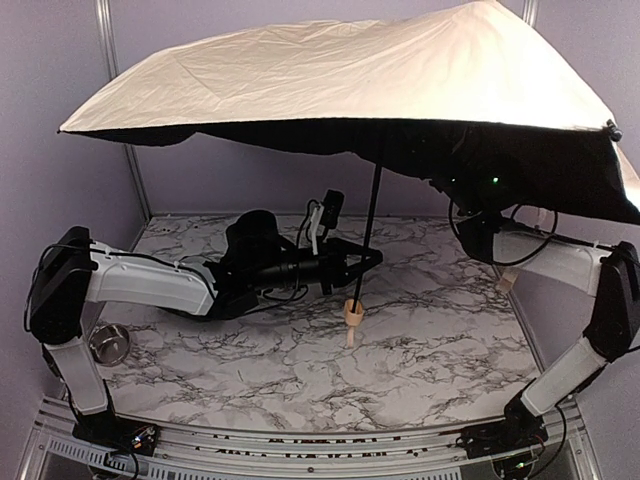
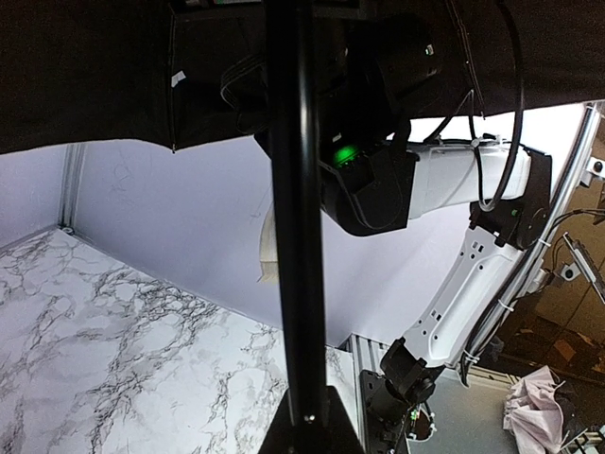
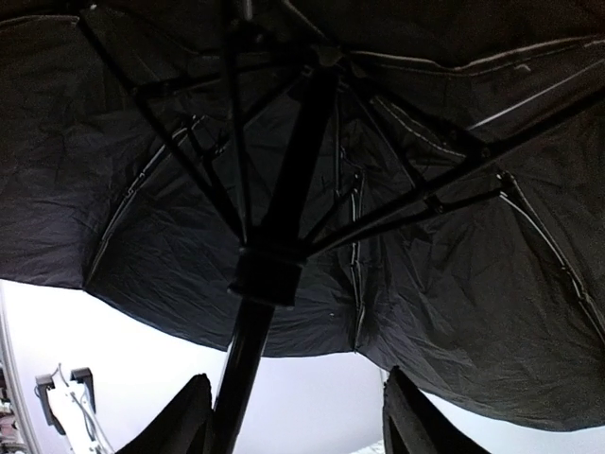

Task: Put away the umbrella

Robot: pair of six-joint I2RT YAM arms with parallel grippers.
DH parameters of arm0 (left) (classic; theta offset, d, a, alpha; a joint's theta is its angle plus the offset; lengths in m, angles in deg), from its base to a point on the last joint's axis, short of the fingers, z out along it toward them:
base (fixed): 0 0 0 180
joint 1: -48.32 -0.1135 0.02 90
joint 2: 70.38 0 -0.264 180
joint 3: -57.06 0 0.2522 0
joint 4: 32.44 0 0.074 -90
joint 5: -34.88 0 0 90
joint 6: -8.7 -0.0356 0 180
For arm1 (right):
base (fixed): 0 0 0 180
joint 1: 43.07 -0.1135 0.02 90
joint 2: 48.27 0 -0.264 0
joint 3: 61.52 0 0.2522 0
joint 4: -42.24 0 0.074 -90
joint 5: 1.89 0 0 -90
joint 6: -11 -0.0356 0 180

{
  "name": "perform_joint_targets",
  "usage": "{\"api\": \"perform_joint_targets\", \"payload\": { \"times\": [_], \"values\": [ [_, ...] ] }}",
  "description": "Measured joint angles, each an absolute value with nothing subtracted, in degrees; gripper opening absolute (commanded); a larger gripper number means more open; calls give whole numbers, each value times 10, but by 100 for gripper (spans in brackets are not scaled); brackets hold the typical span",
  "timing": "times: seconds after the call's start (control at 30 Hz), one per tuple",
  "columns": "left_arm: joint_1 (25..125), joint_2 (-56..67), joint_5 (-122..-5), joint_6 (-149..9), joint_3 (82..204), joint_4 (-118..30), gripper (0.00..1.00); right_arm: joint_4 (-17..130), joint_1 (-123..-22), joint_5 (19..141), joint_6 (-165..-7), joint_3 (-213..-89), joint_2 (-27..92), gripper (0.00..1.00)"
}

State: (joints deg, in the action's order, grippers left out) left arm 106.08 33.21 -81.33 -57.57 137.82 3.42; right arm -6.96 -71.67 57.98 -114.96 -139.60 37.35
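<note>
Your umbrella [image 1: 330,70] stands fully open mid-frame: cream canopy across the top, black lining under it, thin shaft [image 1: 373,215] running vert. down to the tan handle [image 1: 353,312] near the desk [image 1: 250,370]. Left hand [image 1: 362,262] looks clamped on the shaft low down. Right hand [image 3: 298,402] sits spread under the canopy at upper right, shaft btwn its fingers, runner [image 3: 269,274] straight above, so it's nearer the slider.

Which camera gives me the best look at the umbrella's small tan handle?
Top external: the small tan handle shows whole, at the foot of the thin black shaft. Left wrist shows the shaft and some black lining, no handle; right wrist shows shaft and ribs under the black lining, no handle.
</note>
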Motion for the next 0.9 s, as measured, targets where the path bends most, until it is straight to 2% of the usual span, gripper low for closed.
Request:
{"api": "perform_joint_targets", "payload": {
  "times": [0.1,0.23,0.4,0.7,0.9],
  "values": [
    [1061,334,-811,-575,1378,31,0,-101,-713,578,-1194,-1415,401,66],
    [1064,335,-811,-576,1378,31,0,-129,-711,582,-1228,-1430,413,57],
    [1067,335,-812,-577,1378,31,0,-152,-711,587,-1246,-1448,419,53],
    [1067,335,-812,-577,1378,30,0,-155,-711,589,-1258,-1475,444,52],
    [1067,336,-811,-572,1378,27,0,-156,-711,587,-1259,-1476,448,41]
  ]
}}
